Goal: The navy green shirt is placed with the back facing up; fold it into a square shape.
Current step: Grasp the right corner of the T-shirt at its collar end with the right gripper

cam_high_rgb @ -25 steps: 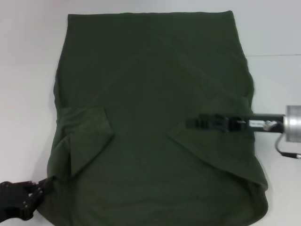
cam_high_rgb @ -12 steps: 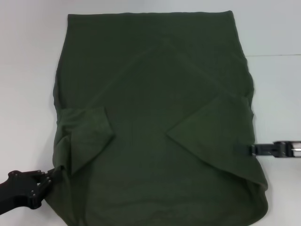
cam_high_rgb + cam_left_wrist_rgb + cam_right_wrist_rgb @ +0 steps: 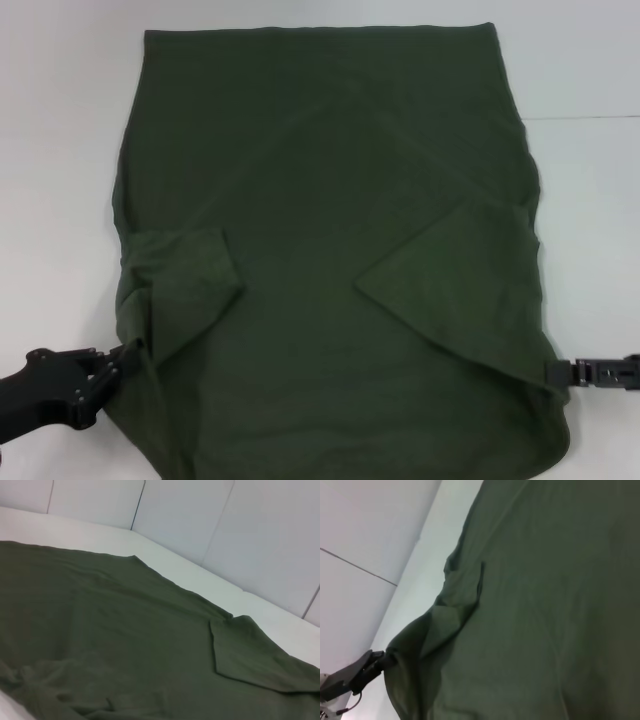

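Head view: the navy green shirt (image 3: 330, 250) lies flat on the table (image 3: 60, 150), both sleeves folded in — my right gripper (image 3: 553, 372) has pulled back to the right edge; grip unclear.
Right wrist view: my left gripper (image 3: 381, 661) pinches the shirt's near-left edge — next fold is ready.

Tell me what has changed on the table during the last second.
The right gripper pulled back off the navy green shirt to its right edge, nearer the robot. The left gripper moved up along the shirt's left edge, where it touches the cloth. The shirt kept its shape, both sleeves folded in.
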You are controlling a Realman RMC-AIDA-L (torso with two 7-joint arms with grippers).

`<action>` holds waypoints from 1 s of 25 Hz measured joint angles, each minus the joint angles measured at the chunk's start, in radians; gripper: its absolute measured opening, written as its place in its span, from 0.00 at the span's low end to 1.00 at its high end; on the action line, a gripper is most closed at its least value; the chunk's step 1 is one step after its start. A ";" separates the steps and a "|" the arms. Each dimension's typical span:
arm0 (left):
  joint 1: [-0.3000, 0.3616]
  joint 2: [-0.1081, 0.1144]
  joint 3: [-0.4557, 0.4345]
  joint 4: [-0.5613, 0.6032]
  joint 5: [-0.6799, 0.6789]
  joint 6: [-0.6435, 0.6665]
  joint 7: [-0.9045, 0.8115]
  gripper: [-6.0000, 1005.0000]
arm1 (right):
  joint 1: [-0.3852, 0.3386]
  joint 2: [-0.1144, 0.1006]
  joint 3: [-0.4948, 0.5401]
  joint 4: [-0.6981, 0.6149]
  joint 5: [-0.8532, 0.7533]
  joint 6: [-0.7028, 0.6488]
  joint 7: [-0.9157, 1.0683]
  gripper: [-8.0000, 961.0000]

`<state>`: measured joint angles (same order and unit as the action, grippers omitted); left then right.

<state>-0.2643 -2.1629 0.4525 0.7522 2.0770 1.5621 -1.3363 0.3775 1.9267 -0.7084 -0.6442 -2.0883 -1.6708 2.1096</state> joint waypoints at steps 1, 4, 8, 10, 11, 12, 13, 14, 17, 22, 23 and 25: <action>-0.002 0.000 0.000 0.000 0.002 -0.002 -0.003 0.04 | -0.006 0.000 0.000 0.001 -0.001 0.000 -0.002 0.97; -0.009 0.000 0.002 0.002 0.006 -0.011 -0.011 0.04 | -0.020 0.000 0.002 0.004 -0.010 -0.001 -0.004 0.97; -0.017 0.000 0.005 0.001 0.007 -0.015 -0.014 0.04 | -0.027 0.000 0.013 0.007 -0.054 0.000 0.001 0.97; -0.019 0.000 0.005 0.000 0.007 -0.018 -0.014 0.04 | -0.028 0.001 0.019 0.008 -0.069 0.003 0.004 0.97; -0.020 0.000 0.005 0.000 0.007 -0.019 -0.014 0.04 | -0.028 0.002 0.021 0.008 -0.074 0.003 0.005 0.97; -0.020 0.000 0.006 0.000 0.007 -0.020 -0.015 0.04 | -0.028 0.002 0.022 0.008 -0.077 0.005 0.007 0.97; -0.020 0.000 0.006 0.000 0.007 -0.021 -0.015 0.04 | -0.028 0.002 0.023 0.009 -0.079 0.007 0.010 0.97; -0.021 0.000 0.007 0.000 0.008 -0.022 -0.016 0.04 | -0.028 0.002 0.023 0.009 -0.080 0.010 0.013 0.97; -0.021 0.000 0.007 -0.001 0.008 -0.023 -0.016 0.04 | -0.019 0.005 0.023 0.009 -0.096 0.019 0.023 0.97; -0.021 0.000 0.005 -0.002 0.008 -0.025 -0.013 0.04 | 0.005 0.016 0.022 0.009 -0.128 0.029 0.031 0.97; -0.021 0.000 0.004 -0.002 0.008 -0.025 -0.012 0.04 | 0.010 0.018 0.020 0.009 -0.133 0.034 0.035 0.97; -0.021 0.000 0.003 -0.002 0.008 -0.025 -0.010 0.04 | 0.017 0.020 0.018 0.010 -0.143 0.040 0.042 0.96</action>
<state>-0.2848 -2.1630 0.4555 0.7500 2.0847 1.5370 -1.3465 0.3945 1.9465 -0.6903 -0.6345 -2.2316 -1.6303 2.1516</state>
